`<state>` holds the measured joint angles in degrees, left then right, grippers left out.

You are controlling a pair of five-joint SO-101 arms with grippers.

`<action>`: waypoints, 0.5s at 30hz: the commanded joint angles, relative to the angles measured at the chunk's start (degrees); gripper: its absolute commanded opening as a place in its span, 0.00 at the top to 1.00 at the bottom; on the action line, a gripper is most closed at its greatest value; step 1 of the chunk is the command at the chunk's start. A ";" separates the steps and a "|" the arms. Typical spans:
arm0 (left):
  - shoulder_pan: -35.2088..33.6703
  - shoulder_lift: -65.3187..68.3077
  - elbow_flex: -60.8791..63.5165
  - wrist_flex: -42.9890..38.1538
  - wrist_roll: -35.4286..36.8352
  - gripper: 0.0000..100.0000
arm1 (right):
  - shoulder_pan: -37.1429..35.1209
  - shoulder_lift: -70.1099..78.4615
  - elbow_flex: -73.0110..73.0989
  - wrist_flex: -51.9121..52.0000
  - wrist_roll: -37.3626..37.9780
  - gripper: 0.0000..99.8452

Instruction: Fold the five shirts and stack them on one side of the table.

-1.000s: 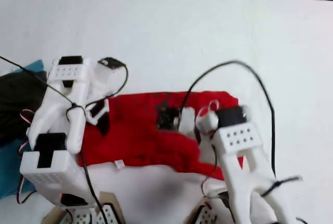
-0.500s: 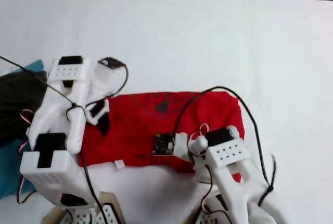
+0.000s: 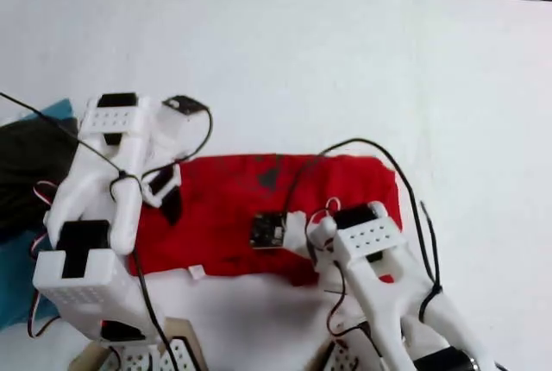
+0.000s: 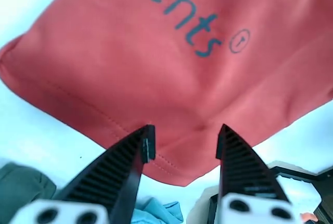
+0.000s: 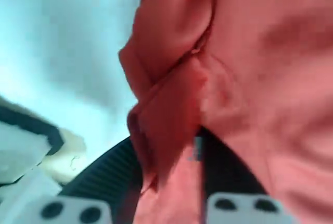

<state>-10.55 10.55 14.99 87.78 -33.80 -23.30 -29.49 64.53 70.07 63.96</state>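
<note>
On the white table (image 3: 345,69), the red shirt (image 3: 224,216) lies spread near both arms; the left gripper (image 4: 184,140) hovers released over its edge, while the right gripper (image 5: 174,146) is clenched on a bunched fold

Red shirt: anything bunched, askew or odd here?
Yes: a fold of the red shirt is bunched up and pinched in the right gripper, so that stretch is rumpled. The rest lies fairly flat; the left gripper hangs open over one corner.

You have one red shirt (image 3: 216,216), one dark garment (image 3: 26,160), one teal garment (image 3: 13,280), two arms (left arm (image 3: 95,190), right arm (image 3: 379,254)), and one table (image 3: 345,60).
</note>
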 commanded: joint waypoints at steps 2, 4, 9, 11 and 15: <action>0.18 -0.35 -0.22 -0.26 0.26 0.79 | 0.13 -1.98 -5.27 7.78 -0.35 0.93; 0.26 -0.35 -0.22 -0.44 0.26 0.79 | 0.13 -3.82 -6.77 9.80 0.00 0.93; 0.26 -0.35 -0.31 -0.44 0.26 0.79 | -0.22 -6.11 -7.12 9.10 0.00 0.93; 0.26 -0.35 -0.31 -0.44 0.18 0.79 | 0.13 -6.11 -6.95 8.22 0.00 0.93; 0.26 -0.35 -0.31 -0.44 0.18 0.79 | 0.13 -6.11 -6.95 6.73 0.00 0.96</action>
<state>-10.55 10.55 14.99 87.78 -33.80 -23.38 -34.15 59.60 78.07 63.96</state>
